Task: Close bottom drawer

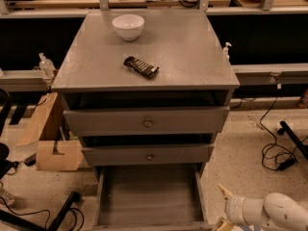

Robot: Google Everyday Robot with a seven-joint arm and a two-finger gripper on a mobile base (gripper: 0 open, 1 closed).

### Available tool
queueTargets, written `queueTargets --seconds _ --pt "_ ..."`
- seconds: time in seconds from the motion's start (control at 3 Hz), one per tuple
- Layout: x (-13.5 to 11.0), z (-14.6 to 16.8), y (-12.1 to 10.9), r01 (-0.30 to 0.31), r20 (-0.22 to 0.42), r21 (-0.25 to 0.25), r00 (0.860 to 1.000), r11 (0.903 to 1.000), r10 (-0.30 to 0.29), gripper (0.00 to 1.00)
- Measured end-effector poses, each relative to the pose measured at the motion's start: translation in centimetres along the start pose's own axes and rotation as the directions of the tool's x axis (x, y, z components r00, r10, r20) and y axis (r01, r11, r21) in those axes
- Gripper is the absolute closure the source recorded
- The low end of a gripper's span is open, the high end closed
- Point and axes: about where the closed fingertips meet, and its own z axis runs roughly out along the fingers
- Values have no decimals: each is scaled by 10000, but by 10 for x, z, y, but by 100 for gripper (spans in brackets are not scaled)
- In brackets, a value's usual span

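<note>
The bottom drawer [148,196] of the grey cabinet is pulled far out toward me. Its empty grey inside shows, and its front panel lies along the bottom edge of the camera view with the knob out of sight. My white gripper [222,206] is at the lower right, just beside the drawer's right front corner. It points left toward the drawer with its two pale fingertips [223,190] spread apart and nothing between them.
The top drawer [147,121] and middle drawer [149,155] stand slightly out. A white bowl [128,26] and a dark snack bar [141,67] lie on the cabinet top. A cardboard box [50,146] stands at the left, and cables [276,153] lie on the floor at the right.
</note>
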Motion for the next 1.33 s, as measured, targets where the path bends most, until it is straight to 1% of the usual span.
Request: queueTargets --seconds 0.33,0.67,1.0,1.33 --pt "39 32 42 -410 329 -360 9986 9985 422 16" --pt "81 72 84 -853 555 -602 9945 9945 887 39" --pt "120 118 120 -1290 604 -859 9891 9879 1344 70" --pt "137 141 139 -1430 528 -1009 9875 9846 1488 93"
